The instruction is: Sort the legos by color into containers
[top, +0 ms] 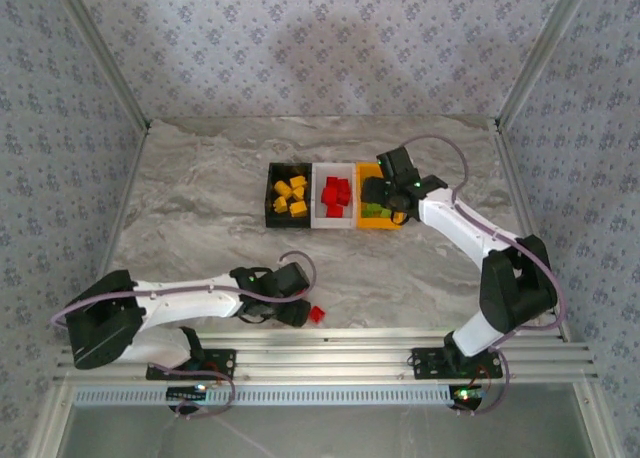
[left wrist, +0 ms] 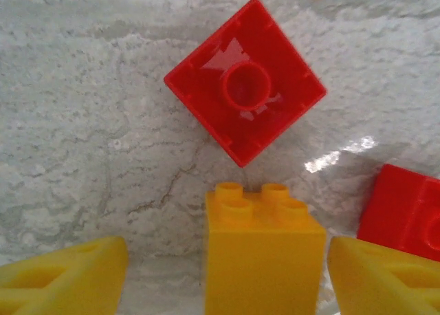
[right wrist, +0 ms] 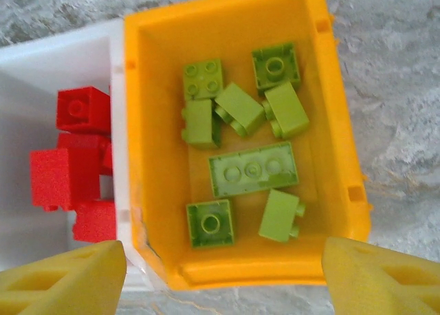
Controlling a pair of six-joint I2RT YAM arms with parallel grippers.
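The containers stand in a row at mid-table: a black bin (top: pixel 272 200) with yellow legos (top: pixel 291 196), a white bin (top: pixel 333 222) with red legos (top: pixel 336 192), and an orange bin (top: pixel 392 223). My right gripper (top: pixel 388 196) (right wrist: pixel 225 260) hangs open over the orange bin (right wrist: pixel 155 122), which holds several light green legos (right wrist: pixel 254 167). At the near edge, my left gripper (top: pixel 297 308) (left wrist: pixel 227 263) is open around an upright yellow brick (left wrist: pixel 265 253), with a wide gap at the left finger (left wrist: pixel 75 277). An upside-down red brick (left wrist: pixel 245 81) lies just beyond it.
Another red brick (left wrist: pixel 405 212) lies to the right of the left gripper's right finger (left wrist: pixel 385 280), and a red brick (top: pixel 317 314) lies beside that gripper at the table's front. In the right wrist view the white bin (right wrist: pixel 89 53) with red bricks (right wrist: pixel 75 157) adjoins the orange one.
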